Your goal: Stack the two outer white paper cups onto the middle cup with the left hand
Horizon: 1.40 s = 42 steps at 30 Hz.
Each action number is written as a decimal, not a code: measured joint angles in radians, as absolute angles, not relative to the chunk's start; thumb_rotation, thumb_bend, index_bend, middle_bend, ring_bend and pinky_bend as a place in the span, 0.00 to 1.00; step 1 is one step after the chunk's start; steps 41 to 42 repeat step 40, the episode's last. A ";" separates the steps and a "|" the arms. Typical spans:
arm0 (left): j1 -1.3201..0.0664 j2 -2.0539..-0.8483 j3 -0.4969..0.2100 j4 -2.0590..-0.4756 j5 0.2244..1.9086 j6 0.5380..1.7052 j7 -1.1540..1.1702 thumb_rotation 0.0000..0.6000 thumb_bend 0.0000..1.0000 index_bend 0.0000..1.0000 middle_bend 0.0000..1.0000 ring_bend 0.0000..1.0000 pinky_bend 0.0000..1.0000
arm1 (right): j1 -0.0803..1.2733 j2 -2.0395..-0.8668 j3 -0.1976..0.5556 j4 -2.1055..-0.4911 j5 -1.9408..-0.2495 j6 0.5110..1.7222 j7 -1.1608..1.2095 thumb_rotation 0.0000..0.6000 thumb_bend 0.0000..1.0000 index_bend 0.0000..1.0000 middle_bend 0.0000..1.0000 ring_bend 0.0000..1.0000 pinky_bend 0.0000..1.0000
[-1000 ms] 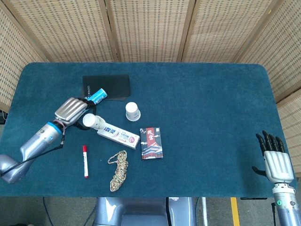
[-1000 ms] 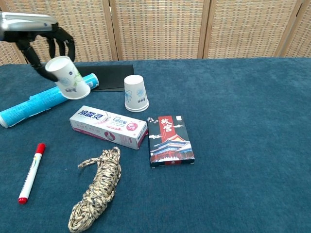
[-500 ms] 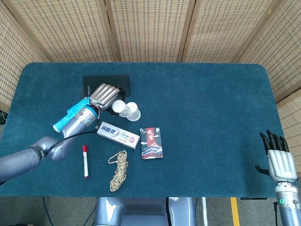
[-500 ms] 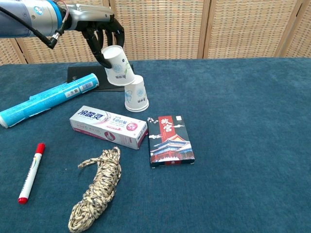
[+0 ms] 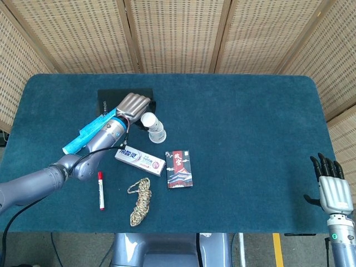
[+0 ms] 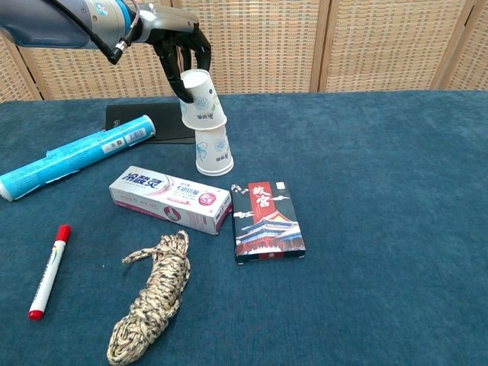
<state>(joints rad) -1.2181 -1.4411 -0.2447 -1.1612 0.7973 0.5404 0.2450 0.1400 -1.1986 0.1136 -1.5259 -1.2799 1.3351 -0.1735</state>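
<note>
Nearest you, a coil of rope (image 6: 150, 306) lies on the blue table (image 6: 381, 229), with a red-capped marker (image 6: 48, 271) to its left. Just beyond them sit a toothpaste box (image 6: 171, 199) and a dark illustrated box (image 6: 267, 219), side by side and close together. Behind the toothpaste box stands the middle cup (image 6: 213, 152), upside down on the cloth. Your left hand (image 6: 180, 47) holds a second white cup (image 6: 201, 101) directly over it, mouth down and slightly tilted, its rim at the top of the standing cup; you cannot tell from either view whether the two touch or have begun to nest. The fingers (image 6: 172, 73) are curled around the upper part of the held cup, gripping it from behind and the side. To the left a blue tube (image 6: 72, 156) lies on its side, its far end near a black mat (image 6: 152, 122) at the back. Your right hand (image 5: 332, 186) shows only in the head view, at the table's near right edge, well apart from everything, fingers extended close together and holding nothing.
</note>
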 measured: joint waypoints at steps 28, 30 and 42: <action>-0.960 -1.237 -0.164 -1.391 0.929 0.867 0.127 1.00 0.00 0.00 0.00 0.00 0.00 | 0.127 -1.216 0.108 -1.525 -1.326 1.398 -0.186 1.00 0.00 0.00 0.00 0.00 0.00; -0.870 -1.225 -0.134 -1.413 0.980 0.997 0.108 1.00 0.00 0.00 0.00 0.00 0.00 | 0.128 -1.228 0.107 -1.513 -1.331 1.400 -0.192 1.00 0.00 0.00 0.00 0.00 0.00; -0.406 -1.227 0.045 -1.459 1.214 1.490 0.061 1.00 0.00 0.00 0.00 0.00 0.00 | 0.132 -1.224 0.105 -1.508 -1.356 1.401 -0.181 1.00 0.00 0.00 0.00 0.00 0.00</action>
